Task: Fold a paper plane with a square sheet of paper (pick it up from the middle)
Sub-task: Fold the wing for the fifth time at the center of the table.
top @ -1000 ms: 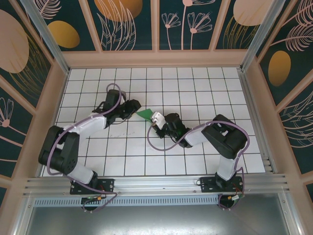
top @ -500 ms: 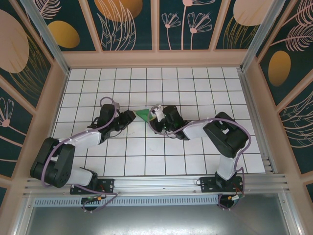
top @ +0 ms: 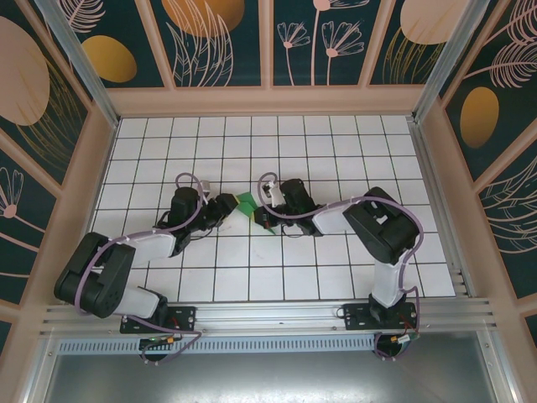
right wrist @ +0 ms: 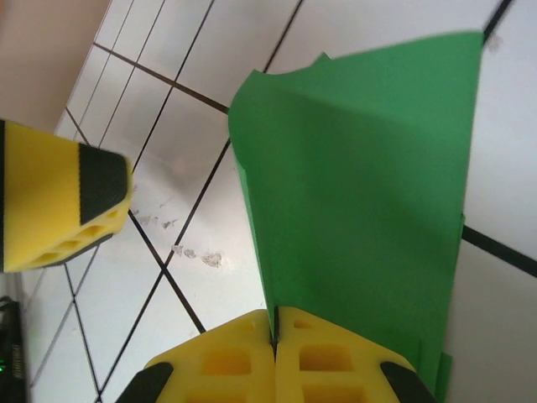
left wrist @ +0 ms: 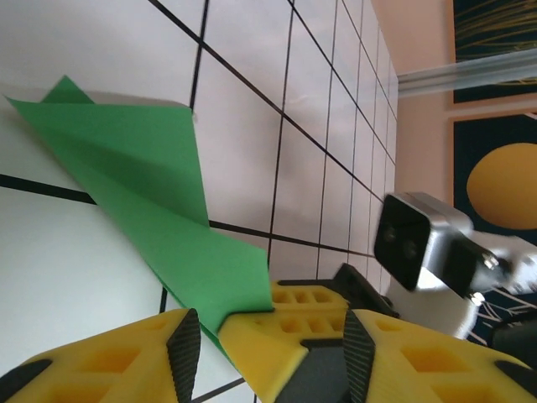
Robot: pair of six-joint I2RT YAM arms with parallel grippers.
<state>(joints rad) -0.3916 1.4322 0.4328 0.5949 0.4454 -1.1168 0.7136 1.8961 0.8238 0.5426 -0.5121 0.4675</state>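
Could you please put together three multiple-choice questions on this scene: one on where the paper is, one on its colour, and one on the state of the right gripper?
1. Where is the folded paper?
A. In the far right corner.
B. Between the left gripper and the right gripper, mid-table.
C. On the near metal rail.

2. What colour is the folded paper?
A. White.
B. Red.
C. Green.

3. How do the right gripper's jaws stand?
A. Shut on the folded paper's edge.
B. Wide open above a bare tile.
C. Shut on nothing.

Answers:
1 B, as the top view shows it lying between the two arms' tips.
2 C, as both wrist views show plain green.
3 A, as the right wrist view shows the jaws pressed together with the sheet pinched between them.
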